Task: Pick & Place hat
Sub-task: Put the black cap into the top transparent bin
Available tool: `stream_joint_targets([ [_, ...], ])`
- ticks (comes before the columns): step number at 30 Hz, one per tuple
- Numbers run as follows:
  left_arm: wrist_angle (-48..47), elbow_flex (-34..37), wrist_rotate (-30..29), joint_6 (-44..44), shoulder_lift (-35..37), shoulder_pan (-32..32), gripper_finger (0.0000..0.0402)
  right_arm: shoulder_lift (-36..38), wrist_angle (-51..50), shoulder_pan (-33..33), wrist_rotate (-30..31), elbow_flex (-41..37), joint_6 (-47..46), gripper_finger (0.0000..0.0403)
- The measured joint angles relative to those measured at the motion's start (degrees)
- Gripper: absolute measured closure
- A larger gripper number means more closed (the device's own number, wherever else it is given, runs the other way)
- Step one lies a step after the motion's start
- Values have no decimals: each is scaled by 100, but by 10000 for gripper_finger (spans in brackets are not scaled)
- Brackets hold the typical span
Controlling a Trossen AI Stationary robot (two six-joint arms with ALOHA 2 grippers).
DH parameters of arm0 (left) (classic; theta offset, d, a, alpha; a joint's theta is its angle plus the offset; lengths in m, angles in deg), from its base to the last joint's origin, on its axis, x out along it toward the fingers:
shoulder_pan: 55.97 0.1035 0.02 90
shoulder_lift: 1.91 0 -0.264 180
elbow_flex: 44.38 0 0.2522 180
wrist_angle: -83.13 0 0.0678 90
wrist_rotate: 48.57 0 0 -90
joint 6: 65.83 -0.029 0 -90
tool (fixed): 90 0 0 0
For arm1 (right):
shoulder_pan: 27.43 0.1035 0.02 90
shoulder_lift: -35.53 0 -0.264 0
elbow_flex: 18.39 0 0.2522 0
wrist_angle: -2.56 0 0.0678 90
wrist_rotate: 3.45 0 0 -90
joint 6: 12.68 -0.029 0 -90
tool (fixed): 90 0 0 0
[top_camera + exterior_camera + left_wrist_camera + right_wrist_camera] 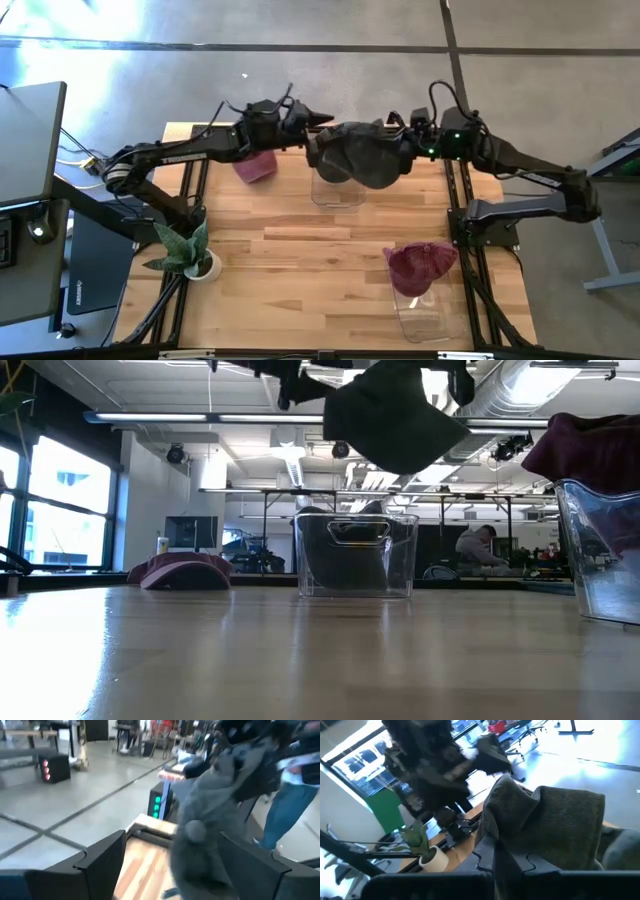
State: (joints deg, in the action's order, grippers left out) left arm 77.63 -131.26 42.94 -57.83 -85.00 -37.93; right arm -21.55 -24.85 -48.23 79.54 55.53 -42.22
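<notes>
Two grippers up at the far edge of the table (300, 250), both at the dark grey hat (362, 155). Hat is in the air, hanging over the clear bin (338, 190) that sits at the far middle of the table; not touching the bin in the low view, where it dangles above the bin (356, 555) rim.

Right gripper (405, 148) is clamped shut on the hat's edge; the right wrist view shows the fingers pinched on the knit fabric (555, 820), which drapes away from them. Left gripper (318, 122) is just beside the hat on its other side, jaws spread wide; the left wrist view shows both fingers (107, 855) apart with the hat (210, 820) and its pompom hanging between and beyond them, no grip visible. So the hat's weight is on the right gripper only.

Other items: a maroon hat (256, 166) lies flat on the table left of the bin, under the left arm. A second maroon hat (420, 262) sits in another clear bin (420, 310) at the near right. Small potted plant (188, 252) near the left edge. A person (478, 548) is seated in the room behind the table, seen in the low view.
</notes>
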Motion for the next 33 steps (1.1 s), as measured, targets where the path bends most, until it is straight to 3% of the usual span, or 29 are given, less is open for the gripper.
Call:
stream_joint_targets([
  [3,183,-31,-3,-11,-89,-4,90,-120,149,164,0,0,0,400],
  [11,257,-11,1782,392,-395,-44,111,-180,284,456,215,0,-24,398],
  [18,292,-11,2388,746,-428,-39,224,-175,280,567,278,0,-46,393],
  [25,637,-37,3961,1144,-428,-39,378,-175,275,686,129,0,-48,394],
  [28,624,-221,4695,1479,-433,-32,388,-175,275,784,-7,0,-50,378],
  [33,677,-741,6089,1737,-417,-47,383,-93,196,887,-145,0,-172,305],
])
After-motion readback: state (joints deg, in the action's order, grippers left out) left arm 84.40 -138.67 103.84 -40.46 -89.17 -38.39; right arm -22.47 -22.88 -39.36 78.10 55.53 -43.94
